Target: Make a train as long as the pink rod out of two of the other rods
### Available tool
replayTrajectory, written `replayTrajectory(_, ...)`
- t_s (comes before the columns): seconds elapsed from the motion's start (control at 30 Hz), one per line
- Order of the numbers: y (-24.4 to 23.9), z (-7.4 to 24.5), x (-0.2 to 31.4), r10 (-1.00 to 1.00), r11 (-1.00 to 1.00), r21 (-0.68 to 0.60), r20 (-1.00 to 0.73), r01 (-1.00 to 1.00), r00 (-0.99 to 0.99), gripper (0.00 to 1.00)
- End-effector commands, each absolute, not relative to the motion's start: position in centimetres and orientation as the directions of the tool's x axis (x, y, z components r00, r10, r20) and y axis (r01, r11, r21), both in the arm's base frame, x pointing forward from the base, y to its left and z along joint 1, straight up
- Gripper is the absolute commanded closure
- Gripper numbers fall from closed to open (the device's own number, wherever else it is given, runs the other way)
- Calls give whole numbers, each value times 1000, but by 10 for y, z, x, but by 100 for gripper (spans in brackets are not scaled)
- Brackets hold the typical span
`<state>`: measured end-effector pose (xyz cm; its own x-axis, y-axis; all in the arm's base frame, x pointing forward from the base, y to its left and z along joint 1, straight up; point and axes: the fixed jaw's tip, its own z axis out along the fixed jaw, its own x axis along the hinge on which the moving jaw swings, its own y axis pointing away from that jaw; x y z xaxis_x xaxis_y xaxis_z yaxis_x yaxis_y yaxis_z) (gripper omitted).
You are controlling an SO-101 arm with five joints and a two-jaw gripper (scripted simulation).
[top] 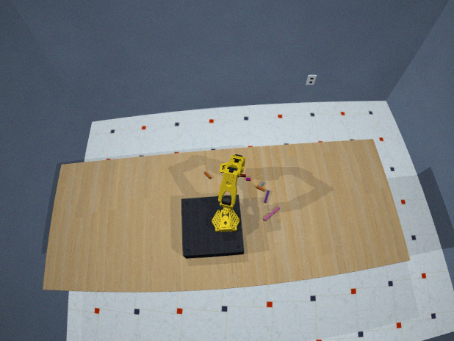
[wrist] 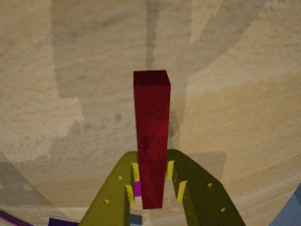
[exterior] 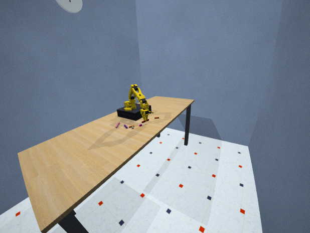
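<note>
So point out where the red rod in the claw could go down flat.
The claw holds the red rod. Bare wood lies left of the lone orange rod and right of the pink rod. It is crowded between the magenta rod and the purple rod.

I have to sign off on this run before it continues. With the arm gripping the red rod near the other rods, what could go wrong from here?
1. The gripper pinches the red rod near one end, so most of it sticks out; it may tilt or slip when set down.
2. The magenta rod, red's partner for nine, lies right beside the gripper; lowering the red rod could knock it askew.
3. An orange rod and the purple rod lie close by, so a stray nudge might make an unwanted line.
</note>
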<state>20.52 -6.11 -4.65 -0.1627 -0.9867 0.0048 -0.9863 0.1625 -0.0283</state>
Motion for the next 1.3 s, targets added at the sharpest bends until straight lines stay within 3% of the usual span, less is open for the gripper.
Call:
replayTrajectory(0.0, -58, -53, 201, -986, 164, -10, 1, -986, -164, 100)
replayTrajectory(1.27, -57, -63, 195, -987, 162, 29, -3, -986, -162, 100)
